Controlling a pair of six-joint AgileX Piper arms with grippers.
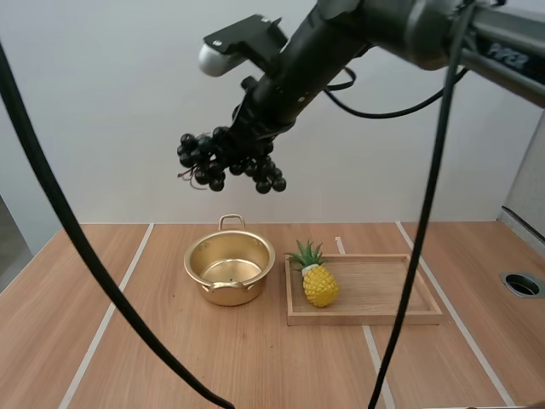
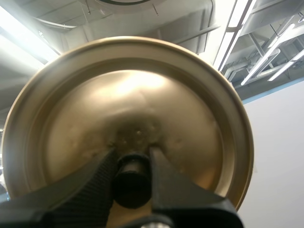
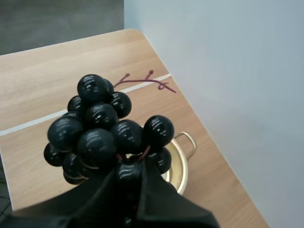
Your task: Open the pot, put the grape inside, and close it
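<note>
From above, the tips of the right claw [image 1: 241,136] are buried in the bunch of grapes [image 1: 226,162], so the grip is hard to read there. The right wrist camera shows it better: the two black fingers [image 3: 156,190] stand only narrowly apart and pinch the near end of the bunch, on a grape or on the stem, I cannot tell which. The bunch hangs in the air high above the pot [image 1: 230,268]. From the wrist, most of the pot is hidden behind the grapes; one handle [image 3: 187,142] and a piece of rim look out.

The pot stands open on the wooden table [image 1: 170,358], just beside a tray [image 1: 375,317] with a toy pineapple [image 1: 317,281] at the tray's end nearest the pot.

The left claw [image 2: 132,166] is closed to a narrow gap around the black knob [image 2: 131,185] of the golden lid [image 2: 128,104] and holds it. Its fingers cover part of the lid's rim.
</note>
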